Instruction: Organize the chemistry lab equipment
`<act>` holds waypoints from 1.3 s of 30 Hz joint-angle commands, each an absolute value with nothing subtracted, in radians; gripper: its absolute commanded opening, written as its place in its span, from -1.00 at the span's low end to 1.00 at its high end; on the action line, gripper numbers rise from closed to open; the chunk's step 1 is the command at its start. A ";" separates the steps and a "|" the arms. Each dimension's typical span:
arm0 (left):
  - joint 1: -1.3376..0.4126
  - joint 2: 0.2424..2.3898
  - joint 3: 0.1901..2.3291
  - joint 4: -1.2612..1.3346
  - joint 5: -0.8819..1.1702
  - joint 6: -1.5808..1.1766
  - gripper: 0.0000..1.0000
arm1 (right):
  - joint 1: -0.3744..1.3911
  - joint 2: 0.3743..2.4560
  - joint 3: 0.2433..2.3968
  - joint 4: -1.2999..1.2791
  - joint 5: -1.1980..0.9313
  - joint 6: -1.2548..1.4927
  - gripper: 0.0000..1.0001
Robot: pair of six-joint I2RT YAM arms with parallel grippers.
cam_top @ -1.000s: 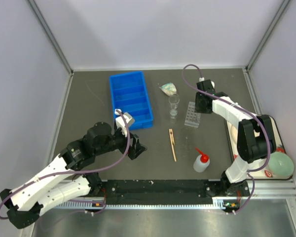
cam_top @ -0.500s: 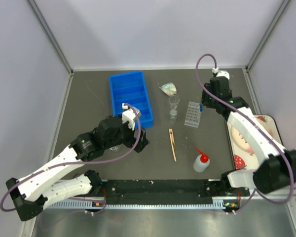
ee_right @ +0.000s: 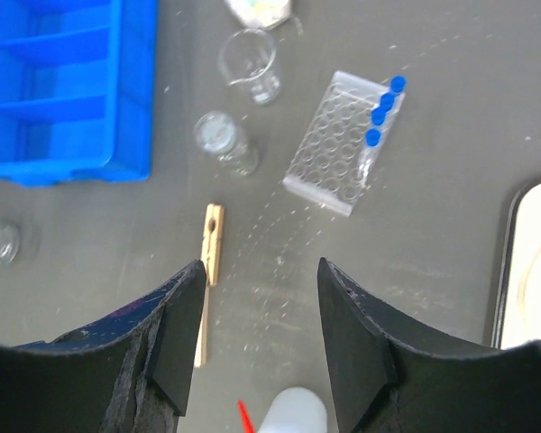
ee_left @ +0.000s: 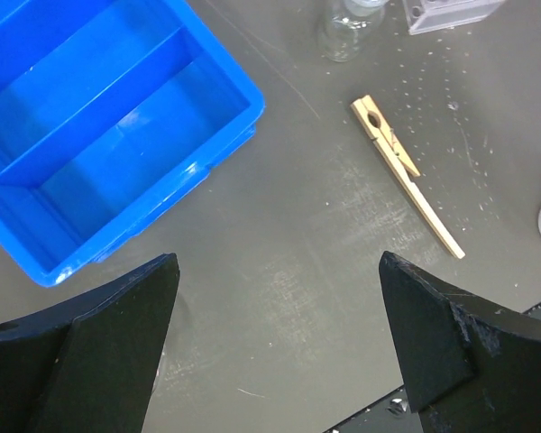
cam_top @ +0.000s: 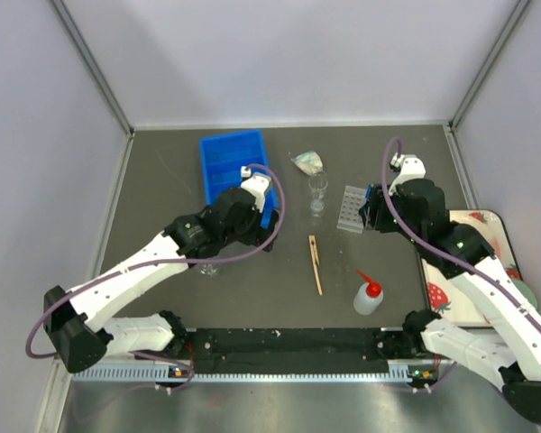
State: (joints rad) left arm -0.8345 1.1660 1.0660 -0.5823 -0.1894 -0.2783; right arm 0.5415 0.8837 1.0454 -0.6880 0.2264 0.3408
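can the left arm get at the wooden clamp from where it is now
Probably yes: the left pincer hangs open, the wooden clamp lies flat ahead with nothing between them, and the blue bin sits off to one side.

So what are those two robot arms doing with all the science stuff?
They are tidying lab gear, but neither one holds anything at this moment. The left gripper is open above the table, between the blue bin and the wooden clamp. The right gripper is open too, hovering near the clear tube rack, which has blue-capped tubes along one side. The beaker, a flask and the squeeze bottle sit loose on the table.
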 commanded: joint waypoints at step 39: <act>-0.790 1.075 0.928 -0.474 -0.120 -0.324 0.95 | 0.856 0.811 0.879 -1.147 0.247 0.712 0.21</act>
State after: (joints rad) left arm -0.7933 1.1049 0.9401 -0.5335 -0.1337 -0.3416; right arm 0.8425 0.8085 0.8764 -1.1152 0.2218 0.6819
